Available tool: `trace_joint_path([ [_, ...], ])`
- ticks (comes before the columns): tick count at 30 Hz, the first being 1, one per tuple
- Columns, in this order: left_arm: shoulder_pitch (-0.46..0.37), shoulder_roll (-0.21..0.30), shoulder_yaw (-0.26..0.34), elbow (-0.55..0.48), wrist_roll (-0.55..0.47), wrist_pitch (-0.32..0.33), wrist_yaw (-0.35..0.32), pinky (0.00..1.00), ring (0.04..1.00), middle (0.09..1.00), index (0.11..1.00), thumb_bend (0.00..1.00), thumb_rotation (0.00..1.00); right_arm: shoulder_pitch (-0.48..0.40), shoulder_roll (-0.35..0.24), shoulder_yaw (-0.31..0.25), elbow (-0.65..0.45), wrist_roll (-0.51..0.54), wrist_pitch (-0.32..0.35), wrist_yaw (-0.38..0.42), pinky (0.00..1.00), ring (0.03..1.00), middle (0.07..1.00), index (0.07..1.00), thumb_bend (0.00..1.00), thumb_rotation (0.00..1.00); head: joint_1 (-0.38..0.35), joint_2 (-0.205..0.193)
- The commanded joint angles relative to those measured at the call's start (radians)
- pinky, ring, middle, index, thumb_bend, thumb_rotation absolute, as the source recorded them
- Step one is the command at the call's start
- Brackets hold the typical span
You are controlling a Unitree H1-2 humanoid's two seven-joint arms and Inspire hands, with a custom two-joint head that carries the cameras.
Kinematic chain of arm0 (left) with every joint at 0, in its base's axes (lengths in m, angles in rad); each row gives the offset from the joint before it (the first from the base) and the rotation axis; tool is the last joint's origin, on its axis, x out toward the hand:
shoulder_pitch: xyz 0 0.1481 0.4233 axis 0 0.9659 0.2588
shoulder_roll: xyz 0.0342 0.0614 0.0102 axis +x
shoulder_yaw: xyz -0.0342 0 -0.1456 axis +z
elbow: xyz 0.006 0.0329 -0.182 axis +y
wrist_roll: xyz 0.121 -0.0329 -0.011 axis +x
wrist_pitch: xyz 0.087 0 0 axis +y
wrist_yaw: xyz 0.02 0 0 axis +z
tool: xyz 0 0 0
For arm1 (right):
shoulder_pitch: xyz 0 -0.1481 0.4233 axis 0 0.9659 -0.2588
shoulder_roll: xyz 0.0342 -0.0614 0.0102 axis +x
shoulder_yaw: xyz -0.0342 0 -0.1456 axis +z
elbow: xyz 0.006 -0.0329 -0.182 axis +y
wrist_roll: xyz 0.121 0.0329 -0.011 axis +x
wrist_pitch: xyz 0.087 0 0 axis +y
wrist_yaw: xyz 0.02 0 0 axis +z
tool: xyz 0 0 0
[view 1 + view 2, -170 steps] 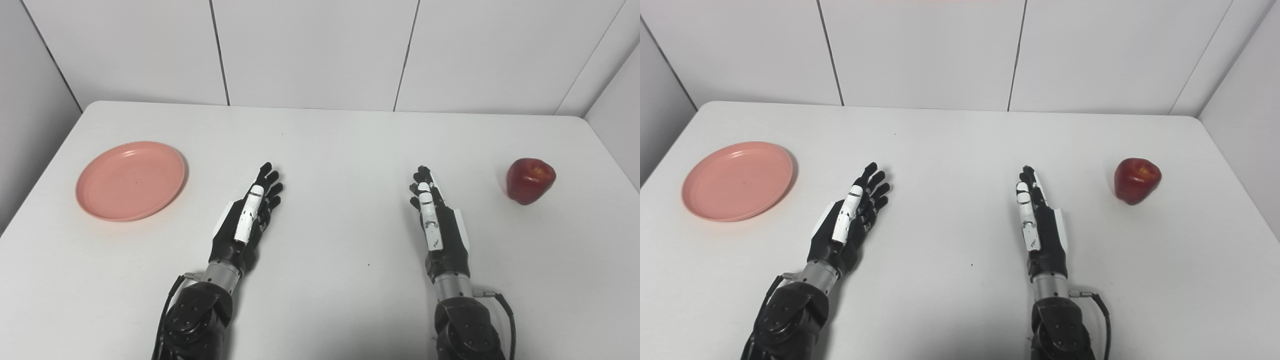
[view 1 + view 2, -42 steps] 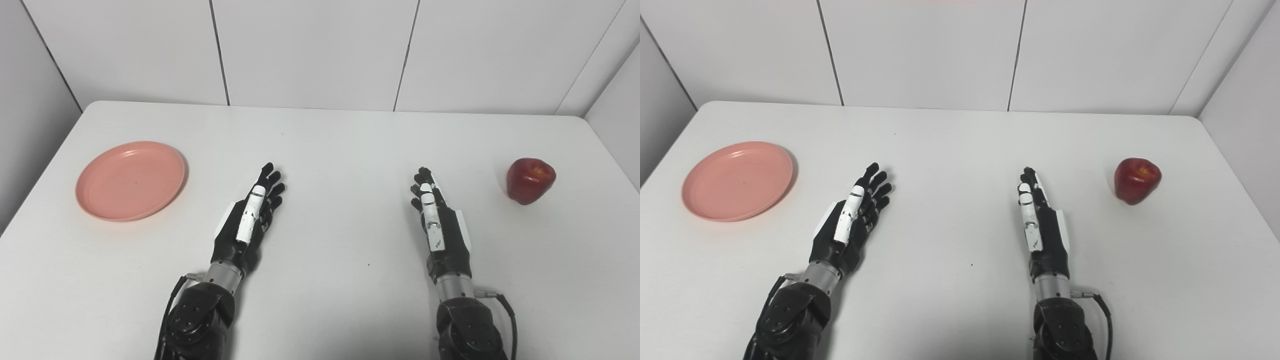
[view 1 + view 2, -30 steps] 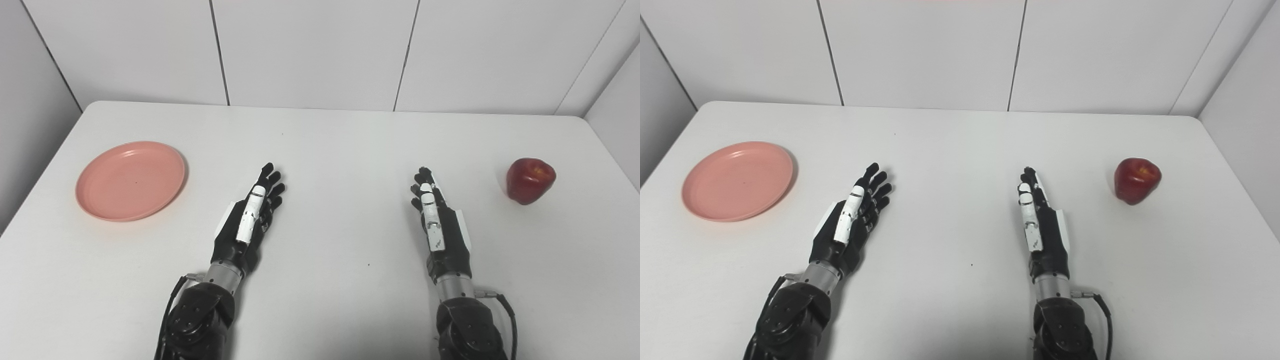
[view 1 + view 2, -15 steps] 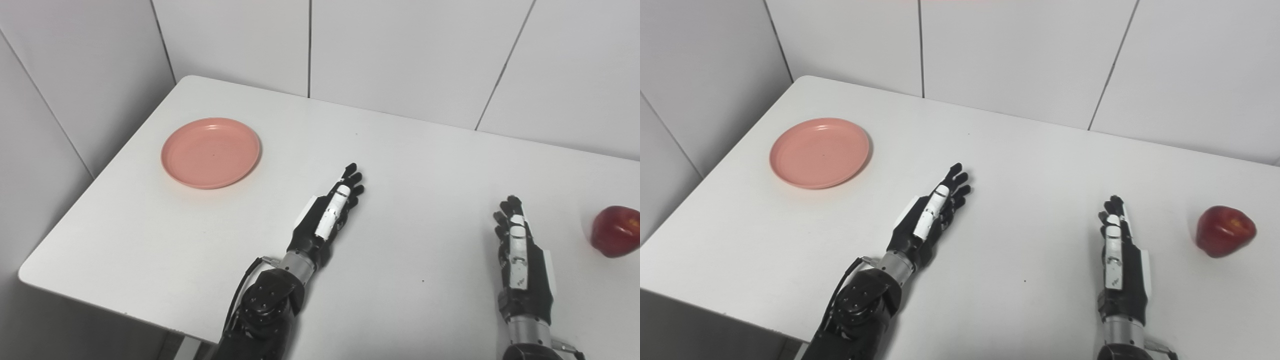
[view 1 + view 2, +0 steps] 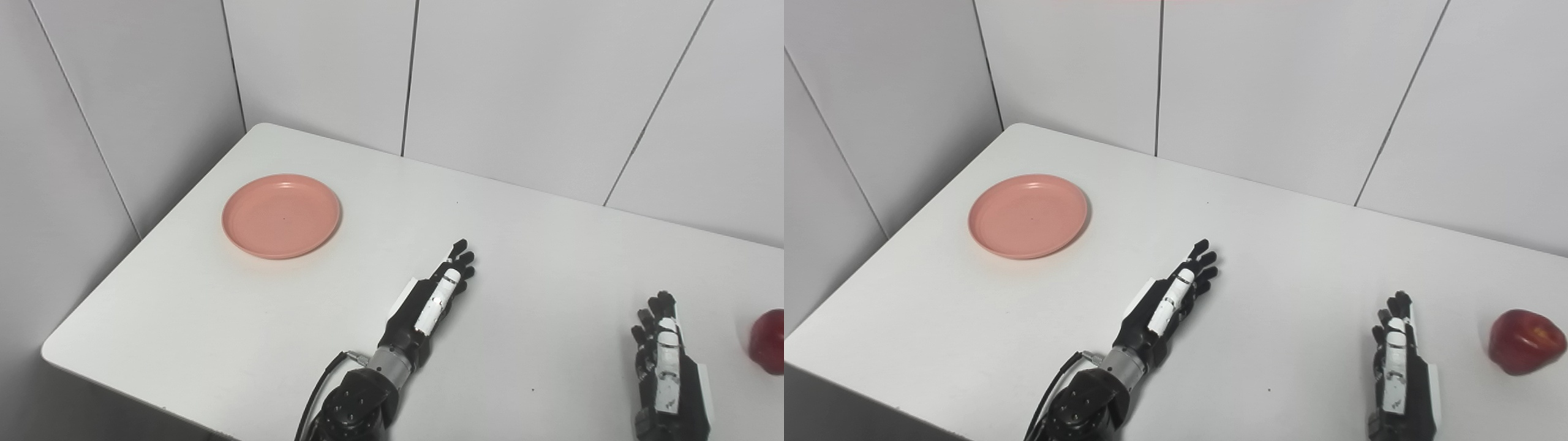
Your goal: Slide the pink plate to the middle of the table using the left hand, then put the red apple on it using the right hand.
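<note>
The pink plate [image 5: 281, 215] lies empty on the white table [image 5: 343, 318] near its far left corner. The red apple [image 5: 1526, 340] stands at the right side, cut by the picture's edge in the left eye view [image 5: 770, 350]. My left hand [image 5: 432, 302] is held on its side above the table, open and empty, well to the right of the plate and nearer to me. My right hand [image 5: 1398, 367] is held on its side too, open and empty, a short way left of the apple.
Grey wall panels stand close behind the table and along its left side. The table's left front corner and edge [image 5: 67, 361] show at the lower left. Nothing else lies on the table.
The whole picture has shifted: the camera has turned to the left and tilted, so the plate sits nearer the picture's middle and the apple near its right edge. Hands, plate and apple have not moved.
</note>
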Motion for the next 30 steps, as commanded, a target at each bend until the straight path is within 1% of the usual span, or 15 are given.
trace_joint_path([
  [1,-0.021,-0.005,-0.01,-0.008,0.006,0.005,-0.011,0.97,0.958,0.976,0.966,0.41,1.0,-0.015,0.007,0.001,-0.024,0.006,-0.048,0.005,1.0,1.0,0.997,0.993,0.1,1.0,0.007,-0.004],
  [4,-0.025,0.002,-0.008,-0.012,0.012,0.011,-0.007,0.96,0.956,0.973,0.959,0.41,1.0,-0.017,0.008,0.004,-0.013,-0.003,-0.061,0.005,1.0,0.996,0.994,0.992,0.11,1.0,0.015,-0.013],
  [8,-0.034,0.016,-0.007,-0.028,0.028,0.015,-0.005,0.96,0.954,0.969,0.956,0.41,1.0,-0.019,0.019,0.007,-0.031,-0.025,-0.034,-0.013,1.0,0.996,0.993,0.99,0.09,1.0,0.023,-0.022],
  [12,-0.052,0.033,-0.005,-0.051,0.027,0.023,-0.018,0.96,0.949,0.964,0.952,0.4,1.0,-0.019,0.023,0.007,-0.028,-0.027,-0.049,-0.011,1.0,0.993,0.99,0.991,0.07,1.0,0.043,-0.034],
  [15,-0.065,0.039,-0.001,-0.065,0.021,0.033,-0.025,0.95,0.939,0.952,0.942,0.4,1.0,-0.019,0.024,0.007,-0.028,-0.026,-0.047,-0.009,1.0,0.995,0.994,0.995,0.06,1.0,0.051,-0.037],
  [17,-0.077,0.046,0.001,-0.074,0.02,0.026,-0.032,0.94,0.93,0.945,0.938,0.39,1.0,-0.021,0.024,0.008,-0.032,-0.033,-0.037,-0.013,1.0,0.996,0.994,0.995,0.06,1.0,0.058,-0.041],
  [22,-0.1,0.059,0.01,-0.125,0.024,0.058,-0.039,0.92,0.91,0.932,0.927,0.38,1.0,-0.02,0.028,0.01,-0.042,-0.029,-0.021,-0.013,1.0,1.0,0.998,0.997,0.06,1.0,0.065,-0.043],
  [26,-0.127,0.083,0.018,-0.173,0.034,0.094,-0.047,0.91,0.897,0.918,0.913,0.43,1.0,-0.019,0.032,0.011,-0.051,-0.033,-0.015,-0.016,1.0,1.0,0.997,0.998,0.07,1.0,0.064,-0.039],
  [30,-0.156,0.098,0.035,-0.204,0.027,0.104,-0.043,0.88,0.873,0.897,0.889,0.46,1.0,-0.019,0.036,0.012,-0.055,-0.036,-0.011,-0.02,1.0,1.0,0.994,0.994,0.05,1.0,0.062,-0.04],
])
